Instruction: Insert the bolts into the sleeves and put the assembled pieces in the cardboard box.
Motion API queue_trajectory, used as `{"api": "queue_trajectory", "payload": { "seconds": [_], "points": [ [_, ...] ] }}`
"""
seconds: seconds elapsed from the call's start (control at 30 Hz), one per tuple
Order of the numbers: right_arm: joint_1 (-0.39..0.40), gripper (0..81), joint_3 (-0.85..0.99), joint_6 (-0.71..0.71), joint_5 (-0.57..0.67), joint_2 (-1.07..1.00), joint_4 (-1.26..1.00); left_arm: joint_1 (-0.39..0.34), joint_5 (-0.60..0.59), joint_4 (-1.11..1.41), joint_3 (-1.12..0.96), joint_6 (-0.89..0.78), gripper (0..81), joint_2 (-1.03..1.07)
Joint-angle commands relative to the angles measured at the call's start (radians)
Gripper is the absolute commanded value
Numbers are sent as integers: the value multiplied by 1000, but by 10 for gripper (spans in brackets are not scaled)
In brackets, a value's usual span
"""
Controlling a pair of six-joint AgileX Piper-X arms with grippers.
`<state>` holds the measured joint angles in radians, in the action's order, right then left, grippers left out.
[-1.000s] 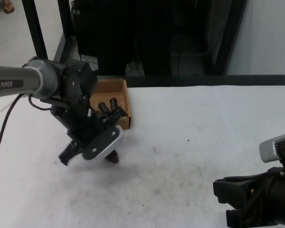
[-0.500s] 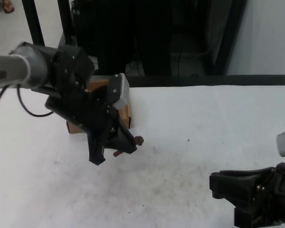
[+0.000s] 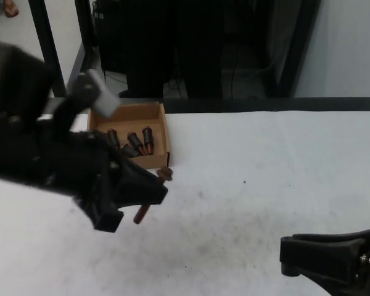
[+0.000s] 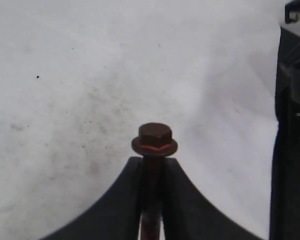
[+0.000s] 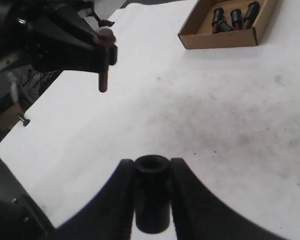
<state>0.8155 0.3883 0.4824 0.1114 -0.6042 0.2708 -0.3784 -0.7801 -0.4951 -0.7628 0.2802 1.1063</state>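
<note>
So the left gripper (image 3: 153, 195) is clamped on a rusty bolt (image 4: 154, 142) and holds it up off the white bench (image 3: 265, 160), just in front of the cardboard box (image 3: 127, 111). The box sits at the back left of the bench and has what looks like four finished pieces (image 3: 134, 142) lying in it, so a good chunk is done already. Over on the right, the right gripper (image 5: 152, 175) is closed around a black sleeve (image 5: 151, 200), with the open end poking out past the fingertips. Bolt and sleeve are well apart, so I'd call this the line-up stage. The bolt has to go into the sleeve, then that piece goes in the box. Can't tell if more loose parts are waiting.
</note>
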Motion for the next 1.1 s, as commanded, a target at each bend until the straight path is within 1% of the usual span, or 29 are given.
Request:
{"api": "queue_trajectory", "payload": {
  "seconds": [0.0, 0.07, 0.2, 0.3, 0.33, 0.43, 0.53, 0.7, 0.97, 1.07],
  "points": [
    [36, 3, 43, -5, -1, 1, 37, -3, 24, 69, 42, -121, 8, -93],
    [70, 3, 60, -16, -14, 2, 40, -3, 64, 114, 91, -206, 8, -199],
    [147, 3, 98, -16, -132, 2, 76, -3, 122, 179, 180, -362, 8, -406],
    [199, 3, 119, -17, -186, -8, 116, -3, 174, 230, 255, -475, 8, -504],
    [217, 3, 123, -9, -200, -16, 126, -3, 191, 254, 284, -543, 8, -544],
    [273, 3, 129, 11, -224, -48, 128, -3, 202, 346, 370, -679, 8, -604],
    [323, 3, 132, 37, -236, -94, 128, -3, 204, 487, 462, -803, 8, -620],
    [390, 3, 153, 43, -249, -172, 128, -3, 226, 705, 592, -940, 8, -597],
    [395, 3, 187, 51, -249, -198, 128, -3, 119, 819, 618, -973, 8, -530],
    [395, 3, 187, 51, -249, -198, 133, -3, 118, 824, 618, -977, 8, -512]
  ]
}}
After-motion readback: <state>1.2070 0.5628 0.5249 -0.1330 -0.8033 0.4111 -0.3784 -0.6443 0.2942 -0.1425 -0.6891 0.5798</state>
